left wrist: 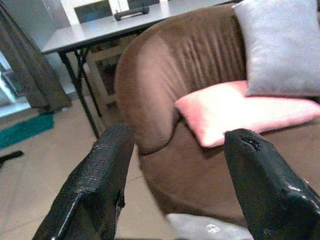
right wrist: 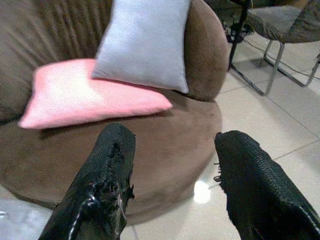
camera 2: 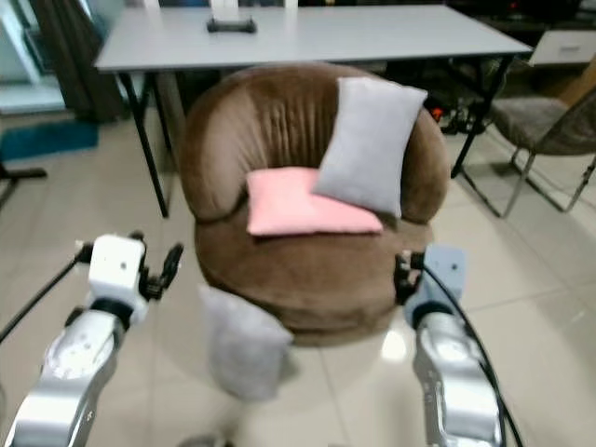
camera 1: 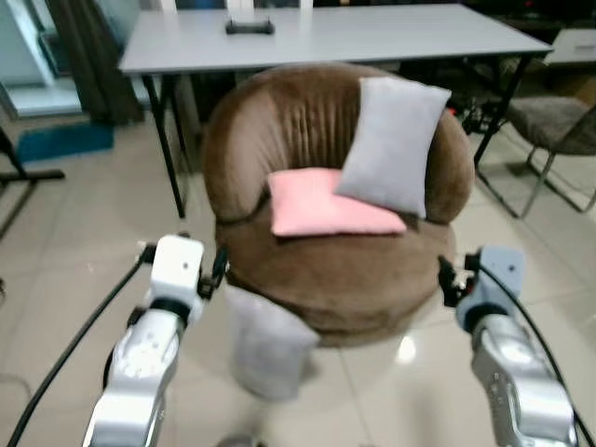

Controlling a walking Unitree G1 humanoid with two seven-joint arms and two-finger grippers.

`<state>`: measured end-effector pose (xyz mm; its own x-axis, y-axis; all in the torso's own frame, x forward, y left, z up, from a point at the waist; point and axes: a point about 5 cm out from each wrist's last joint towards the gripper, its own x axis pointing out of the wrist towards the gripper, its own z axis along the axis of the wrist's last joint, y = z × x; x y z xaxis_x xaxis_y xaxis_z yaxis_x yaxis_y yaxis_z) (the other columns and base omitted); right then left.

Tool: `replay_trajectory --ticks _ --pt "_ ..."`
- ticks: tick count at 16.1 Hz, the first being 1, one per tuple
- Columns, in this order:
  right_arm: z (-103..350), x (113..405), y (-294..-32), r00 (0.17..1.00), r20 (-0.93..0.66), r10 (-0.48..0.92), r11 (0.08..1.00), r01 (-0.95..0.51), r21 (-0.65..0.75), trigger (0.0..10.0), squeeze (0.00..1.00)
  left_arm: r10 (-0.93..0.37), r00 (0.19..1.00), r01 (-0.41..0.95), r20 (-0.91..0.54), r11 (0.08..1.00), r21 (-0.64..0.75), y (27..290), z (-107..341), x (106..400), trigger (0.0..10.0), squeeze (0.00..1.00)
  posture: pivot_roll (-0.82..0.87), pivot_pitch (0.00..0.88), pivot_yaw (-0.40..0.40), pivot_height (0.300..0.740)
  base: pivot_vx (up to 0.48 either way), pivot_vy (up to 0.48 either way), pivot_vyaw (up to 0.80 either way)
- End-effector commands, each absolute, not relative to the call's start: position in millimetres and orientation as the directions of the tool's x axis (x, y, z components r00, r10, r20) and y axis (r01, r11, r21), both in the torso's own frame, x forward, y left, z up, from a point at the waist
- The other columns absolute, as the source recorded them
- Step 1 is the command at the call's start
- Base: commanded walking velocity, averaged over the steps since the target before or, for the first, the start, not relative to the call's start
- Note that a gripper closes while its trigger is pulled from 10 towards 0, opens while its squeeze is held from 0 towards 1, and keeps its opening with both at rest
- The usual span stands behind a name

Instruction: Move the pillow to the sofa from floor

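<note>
Grey pillow (camera 1: 268,343): stood upright on the floor, leaned against the sofa (camera 1: 307,270) front (pink and grey cushions already seated).

Left gripper (left wrist: 175,185): wide open, empty, nearer; pillow found below and just inward.

Right gripper (right wrist: 172,185): likewise open, empty.

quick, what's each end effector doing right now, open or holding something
Left end effector: open, holding nothing.
Right end effector: open, holding nothing.

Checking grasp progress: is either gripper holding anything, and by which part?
Nothing is held. The left gripper and right gripper are open; the grey pillow lies on the floor.
</note>
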<state>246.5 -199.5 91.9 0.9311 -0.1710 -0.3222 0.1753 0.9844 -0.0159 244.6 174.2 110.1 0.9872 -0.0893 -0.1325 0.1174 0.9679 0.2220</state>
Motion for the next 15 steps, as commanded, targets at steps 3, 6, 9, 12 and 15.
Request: replay_trajectory --ticks 3,6,9,12,15 --pt "94.3 245.6 -193.3 0.937 -0.311 -0.156 0.986 0.166 0.006 10.0 0.00 -0.082 0.989 0.109 -0.120 0.965 0.239 181.6 115.7 246.3 10.0 0.00 0.05 0.000 -0.015 0.740 0.000 0.480 -0.78" --pt "94.0 246.0 -192.9 0.937 -0.311 -0.157 0.985 0.170 0.013 10.0 0.00 -0.091 0.989 0.118 -0.117 0.962 0.247 181.0 116.3 247.8 10.0 0.00 0.05 0.000 -0.013 0.740 0.000 0.480 -0.80" --pt "93.1 245.0 -191.2 0.934 -0.317 -0.163 0.983 0.180 0.025 10.0 0.00 -0.105 0.988 0.132 -0.115 0.958 0.256 181.6 117.1 249.6 10.0 0.00 0.05 0.000 -0.005 0.740 0.000 0.480 -0.80" --pt "93.3 245.3 -189.6 0.935 -0.311 -0.168 0.983 0.181 0.013 10.0 0.00 -0.114 0.987 0.140 -0.114 0.955 0.261 182.3 116.9 250.6 10.0 0.00 0.05 0.000 0.000 0.740 0.000 0.480 -0.80" --pt "95.0 248.9 -188.4 0.941 -0.302 -0.149 0.988 0.155 -0.004 10.0 0.00 -0.109 0.988 0.135 -0.111 0.956 0.260 184.0 116.9 252.3 10.0 0.00 0.05 0.000 -0.002 0.740 0.000 0.480 -0.80"
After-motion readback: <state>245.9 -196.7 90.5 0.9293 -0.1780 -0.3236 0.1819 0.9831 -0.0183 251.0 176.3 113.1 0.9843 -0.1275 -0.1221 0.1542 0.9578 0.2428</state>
